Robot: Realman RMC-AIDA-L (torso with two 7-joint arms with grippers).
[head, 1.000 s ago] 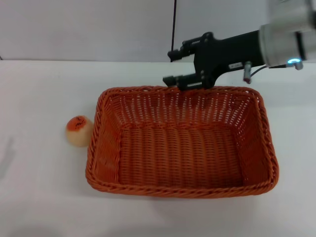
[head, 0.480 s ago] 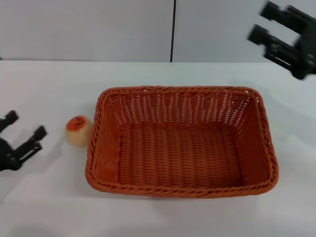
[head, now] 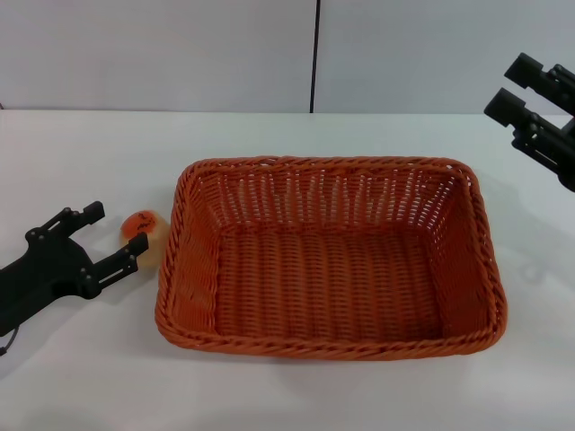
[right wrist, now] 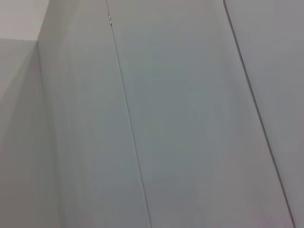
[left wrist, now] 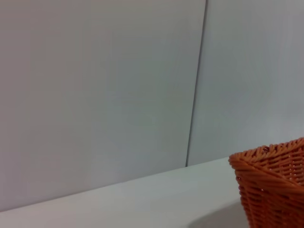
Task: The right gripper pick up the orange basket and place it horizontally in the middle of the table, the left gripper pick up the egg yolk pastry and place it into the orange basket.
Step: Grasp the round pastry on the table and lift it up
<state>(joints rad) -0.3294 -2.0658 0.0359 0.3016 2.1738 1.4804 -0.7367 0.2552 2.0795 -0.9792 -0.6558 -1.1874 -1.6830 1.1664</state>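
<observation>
**Left gripper at the pastry, basket set down mid-table**

While the orange basket point(head: 331, 260) lies flat and lengthwise across the middle of the table point(head: 287, 139), we find nothing inside it but its own woven floor. Its braided rim is level all round and no gripper touches it.

We see the egg yolk pastry point(head: 141, 230) resting on the table just outside the basket's left end, close to the rim, with its orange-red top facing up. The left gripper point(head: 114, 236) reaches in from the left edge of the head view, its two fingers spread apart. One fingertip crosses in front of the pastry's lower side and the other sits beyond it to the left, so the pastry lies near the mouth of the jaws. We cannot tell whether either finger touches it.

The right gripper point(head: 514, 87) hangs at the far right edge, well apart from the basket, its fingers apart and holding nothing.

From the left wrist view we make out only a corner of the basket point(left wrist: 273, 183) against the grey wall point(left wrist: 99, 95).
</observation>
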